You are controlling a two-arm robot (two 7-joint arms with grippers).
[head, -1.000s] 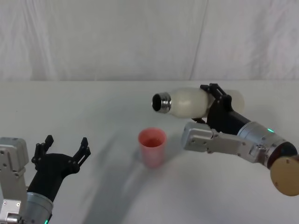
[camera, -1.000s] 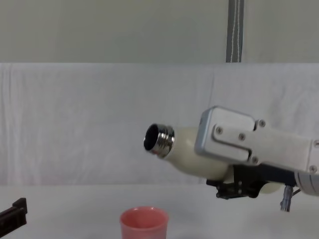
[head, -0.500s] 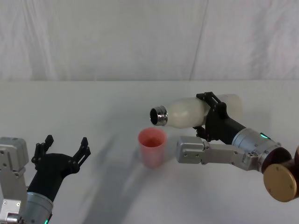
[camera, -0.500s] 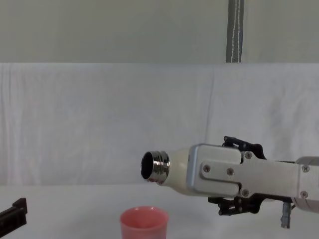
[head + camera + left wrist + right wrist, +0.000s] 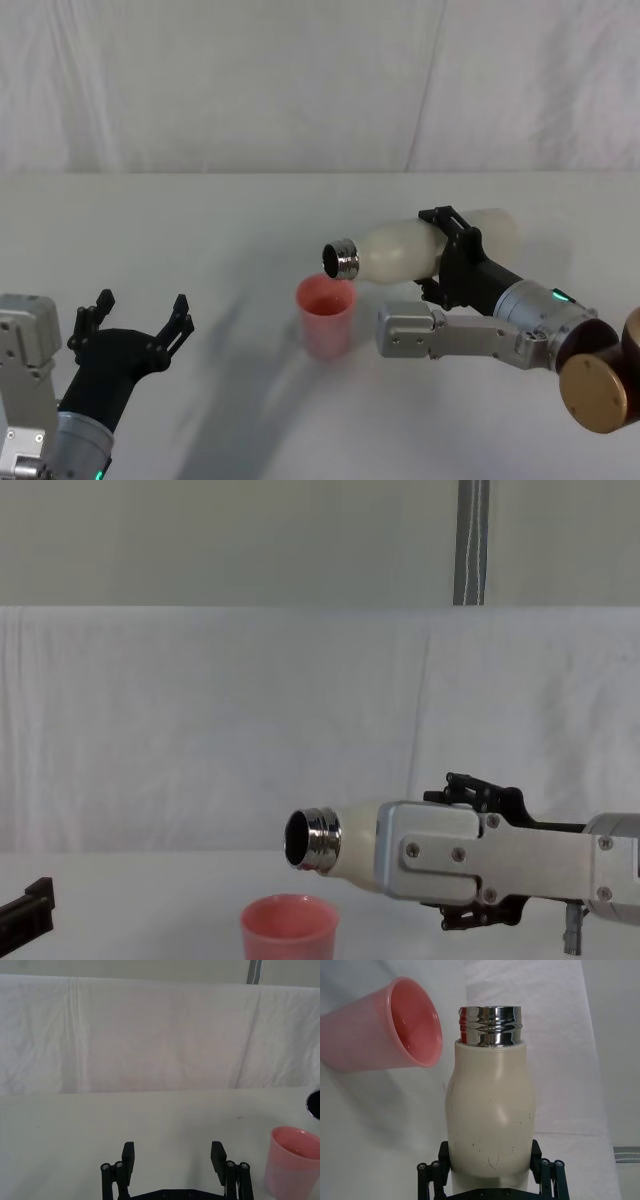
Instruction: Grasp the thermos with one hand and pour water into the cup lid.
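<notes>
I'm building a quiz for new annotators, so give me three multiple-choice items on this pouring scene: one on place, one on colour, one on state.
1. Where is the thermos neck?
A. Just above the cup rim
B. Inside the cup
C. Resting on the table

2. What colour is the cup?
A. Blue
B. Pink
C. Green

3. How is the left gripper?
A. Shut on the cup
B. Shut on the thermos
C. Open, holding nothing

Answers: 1 A, the tipped neck hangs over the rim's right side, apart from it. 2 B, its walls are salmon pink. 3 C, its fingers are spread; the right gripper holds the thermos.
</notes>
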